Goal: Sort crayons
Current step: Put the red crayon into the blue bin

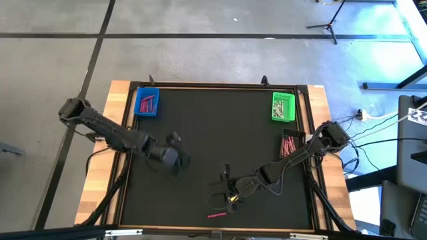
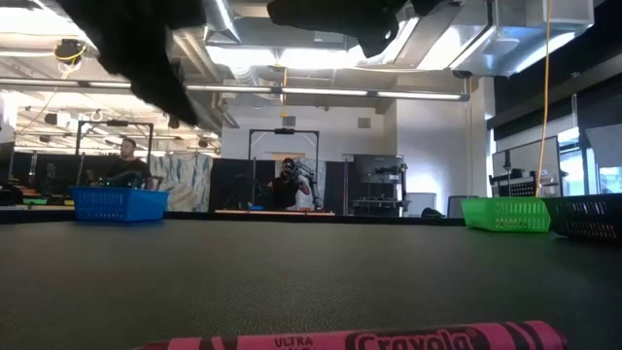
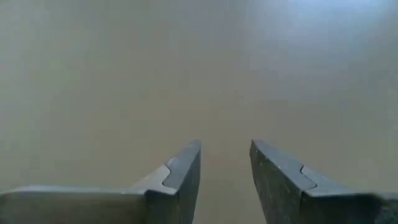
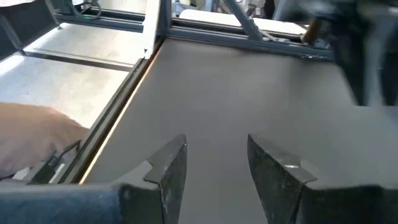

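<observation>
One pink crayon (image 1: 217, 215) lies flat on the black mat near the table's front edge; in the low view (image 2: 389, 339) it is close to the camera. More pink-red crayons lie in the blue tray (image 1: 147, 102) at the far left and in a dark tray (image 1: 291, 143) at the right. My left gripper (image 1: 179, 160) hovers over the mat left of centre, open and empty (image 3: 225, 168). My right gripper (image 1: 220, 192) is over the mat near the front, a little beyond the loose crayon, open and empty (image 4: 216, 162).
A green tray (image 1: 283, 107) stands at the far right corner; it also shows in the low view (image 2: 505, 214), as does the blue tray (image 2: 120, 204). A raised frame (image 1: 220, 85) runs around the mat. People show in the room beyond the table.
</observation>
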Tool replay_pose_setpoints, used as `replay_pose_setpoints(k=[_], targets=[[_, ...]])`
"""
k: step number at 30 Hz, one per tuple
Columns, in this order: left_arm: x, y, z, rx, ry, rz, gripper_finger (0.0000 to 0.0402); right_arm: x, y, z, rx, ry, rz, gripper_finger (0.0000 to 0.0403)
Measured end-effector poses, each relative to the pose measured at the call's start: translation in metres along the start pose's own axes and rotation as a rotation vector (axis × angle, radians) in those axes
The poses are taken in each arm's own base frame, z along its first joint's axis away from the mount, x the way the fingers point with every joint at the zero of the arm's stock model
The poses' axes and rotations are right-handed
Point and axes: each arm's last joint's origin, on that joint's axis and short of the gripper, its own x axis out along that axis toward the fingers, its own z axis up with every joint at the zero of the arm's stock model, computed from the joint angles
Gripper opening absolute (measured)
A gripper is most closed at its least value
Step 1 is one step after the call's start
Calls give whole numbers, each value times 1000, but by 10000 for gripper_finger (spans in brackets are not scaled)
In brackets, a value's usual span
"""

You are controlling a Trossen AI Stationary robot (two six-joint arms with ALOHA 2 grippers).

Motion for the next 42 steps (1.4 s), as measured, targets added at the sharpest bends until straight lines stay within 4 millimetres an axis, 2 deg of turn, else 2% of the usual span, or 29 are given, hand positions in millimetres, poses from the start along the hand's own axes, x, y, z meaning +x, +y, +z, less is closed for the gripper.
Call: replay_pose_setpoints(k=[6, 12, 16, 27, 33, 38, 42], targets=[[4, -58, -10, 140, -132, -235, 131, -4, 12, -1, 15, 3, 62, 170], [29, -101, -31, 177, -173, -339, 131, -16, 44, -5, -13, 8, 140, 170], [49, -122, -43, 178, -194, -412, 131, -20, 61, -13, -2, 37, 179, 170], [89, -184, -37, 218, -195, -450, 131, -19, 91, -47, 29, 165, 214, 170], [104, -199, -37, 215, -201, -437, 131, -24, 97, -49, 14, 158, 190, 170], [120, -203, -48, 200, -222, -449, 131, -24, 97, -49, 12, 159, 186, 170], [126, -209, -56, 196, -243, -465, 131, -24, 97, -49, 14, 154, 181, 170]])
